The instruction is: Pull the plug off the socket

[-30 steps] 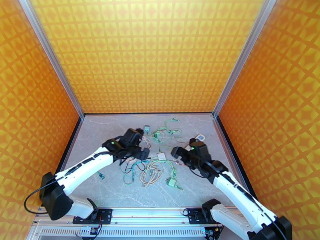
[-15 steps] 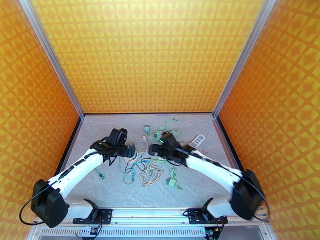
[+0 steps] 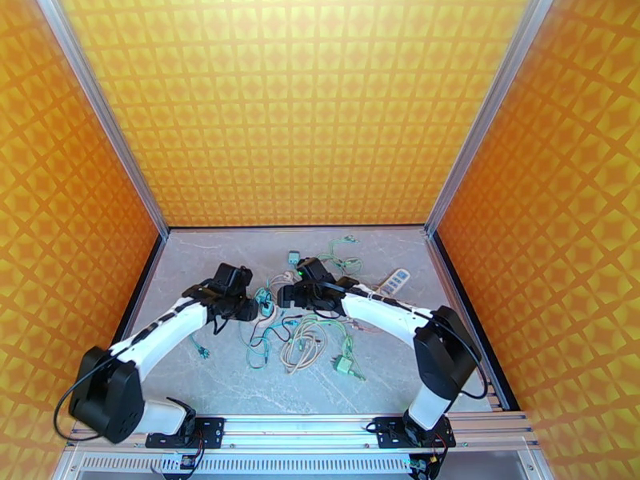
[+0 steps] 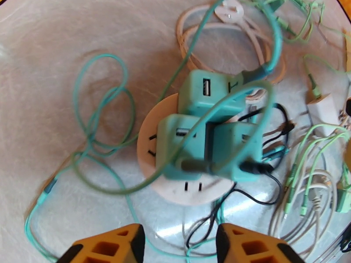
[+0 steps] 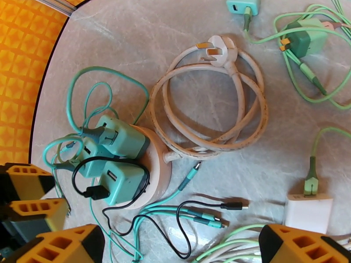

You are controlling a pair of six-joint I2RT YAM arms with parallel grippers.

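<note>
progress: none yet | plugs (image 4: 210,141) all seated in socket (image 4: 193,196) | left gripper (image 4: 180,248) part-open, empty | right gripper (image 5: 180,237) wide, empty | to do: grip plug, pull

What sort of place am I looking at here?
Probably a robot test cell, not a home: orange patterned walls in metal framing box in a marble-look table strewn with cables.

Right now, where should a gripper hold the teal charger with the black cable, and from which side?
Hold the teal charger by its boxy body, across two flat sides, not by the black cable. Probably come from the rim of the round socket, where it stands free; the other two chargers crowd its inner sides.
</note>
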